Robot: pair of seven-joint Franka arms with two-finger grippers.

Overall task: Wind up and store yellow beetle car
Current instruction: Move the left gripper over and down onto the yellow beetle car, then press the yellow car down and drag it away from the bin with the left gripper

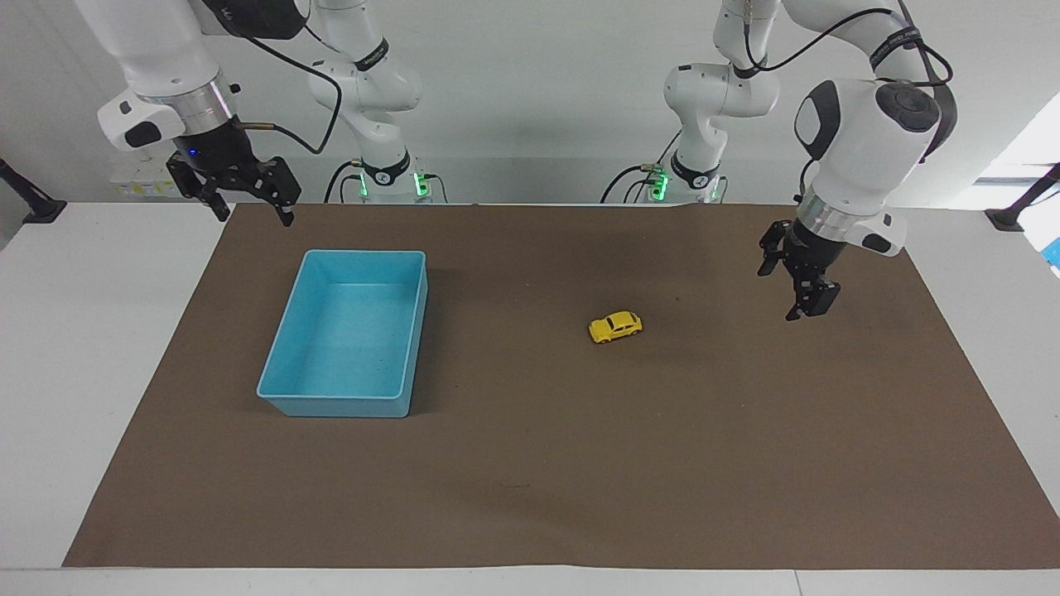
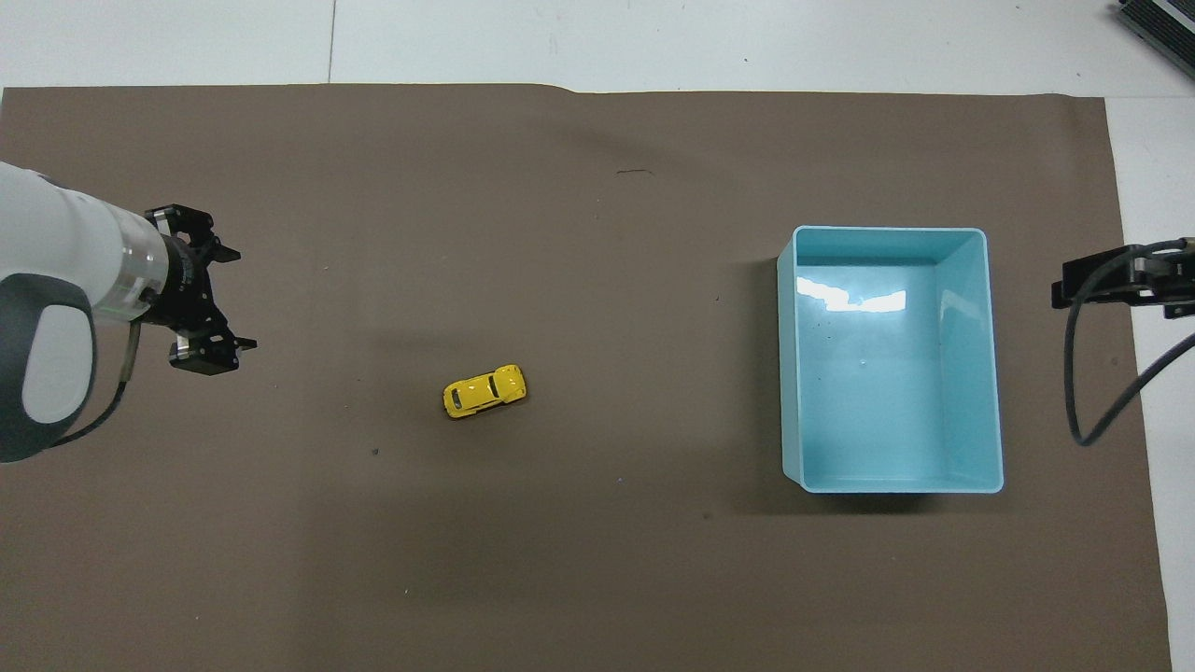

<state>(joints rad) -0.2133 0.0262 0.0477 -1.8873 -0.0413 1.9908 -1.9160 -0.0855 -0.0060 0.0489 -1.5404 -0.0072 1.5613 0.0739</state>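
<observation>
The yellow beetle car (image 1: 615, 327) stands on its wheels on the brown mat (image 1: 530, 497), about mid-table; it also shows in the overhead view (image 2: 484, 391). My left gripper (image 1: 778, 294) is open and empty. It hangs over the mat, apart from the car, toward the left arm's end of the table, and also shows in the overhead view (image 2: 245, 299). My right gripper (image 1: 255, 217) is open and empty. It waits over the mat's edge at the right arm's end and shows at the overhead view's edge (image 2: 1074, 285).
An empty light blue bin (image 1: 364, 252) stands on the mat toward the right arm's end; it also shows in the overhead view (image 2: 887, 229). White table surrounds the mat. A cable hangs from the right arm.
</observation>
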